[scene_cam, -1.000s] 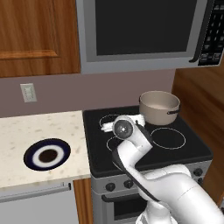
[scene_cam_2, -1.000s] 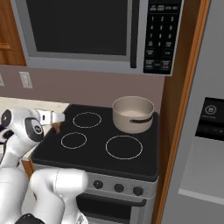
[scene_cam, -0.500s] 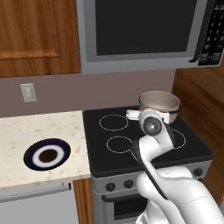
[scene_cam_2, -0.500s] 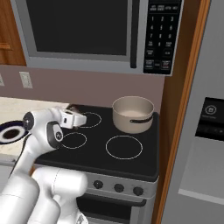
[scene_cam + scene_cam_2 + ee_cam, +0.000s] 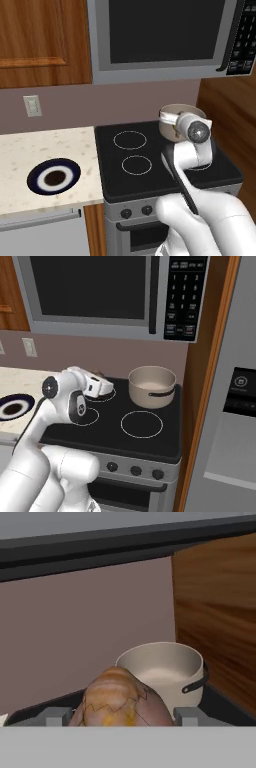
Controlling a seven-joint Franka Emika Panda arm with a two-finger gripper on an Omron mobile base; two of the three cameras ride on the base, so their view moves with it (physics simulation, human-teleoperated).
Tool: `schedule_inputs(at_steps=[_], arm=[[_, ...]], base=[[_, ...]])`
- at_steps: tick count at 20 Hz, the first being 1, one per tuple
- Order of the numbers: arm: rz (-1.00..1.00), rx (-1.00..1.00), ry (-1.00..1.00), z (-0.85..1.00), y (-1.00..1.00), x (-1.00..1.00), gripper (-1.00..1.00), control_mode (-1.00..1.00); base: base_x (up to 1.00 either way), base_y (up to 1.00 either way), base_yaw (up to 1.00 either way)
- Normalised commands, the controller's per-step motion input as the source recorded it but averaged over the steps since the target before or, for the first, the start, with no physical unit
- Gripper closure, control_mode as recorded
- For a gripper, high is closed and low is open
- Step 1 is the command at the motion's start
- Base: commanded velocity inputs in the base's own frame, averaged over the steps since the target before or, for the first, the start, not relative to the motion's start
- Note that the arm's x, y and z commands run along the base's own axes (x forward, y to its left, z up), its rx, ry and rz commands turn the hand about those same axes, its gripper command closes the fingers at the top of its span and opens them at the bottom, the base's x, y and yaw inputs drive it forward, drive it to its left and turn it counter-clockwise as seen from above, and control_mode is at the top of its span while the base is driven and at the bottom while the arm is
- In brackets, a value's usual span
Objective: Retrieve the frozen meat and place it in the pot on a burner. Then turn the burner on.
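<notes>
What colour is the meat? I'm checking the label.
Golden-brown with orange-yellow patches; the meat shows best in the hand view.

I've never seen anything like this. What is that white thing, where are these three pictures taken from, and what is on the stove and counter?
The white thing is a robot arm in a computer-drawn kitchen. Two pictures come from cameras riding behind the arm, one to its left and one to its right, so they show the same stove from two sides. The third comes from a camera on the hand itself, looking along its claw.

On the black stove stands an empty beige pot on a back burner. On the pale counter lies a dark blue-rimmed plate.

In the hand picture, a golden-brown lump, the frozen meat, sits between the claw's fingertips, so the claw appears to hold it, with the pot just ahead.
</notes>
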Motion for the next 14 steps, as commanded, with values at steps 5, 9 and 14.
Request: schedule_inputs(at_steps=[5,9,14], arm=[[0.0,0.0,0.04,0.0,-0.03,0.17,1.0,-1.0],[0.0,0.0,0.0,0.0,-0.28,0.45,1.0,-1.0],[0.0,0.0,0.01,0.02,-0.29,0.39,1.0,-1.0]], base=[[0.0,0.0,0.0],[0.0,0.0,0.0],[0.0,0.0,0.0]])
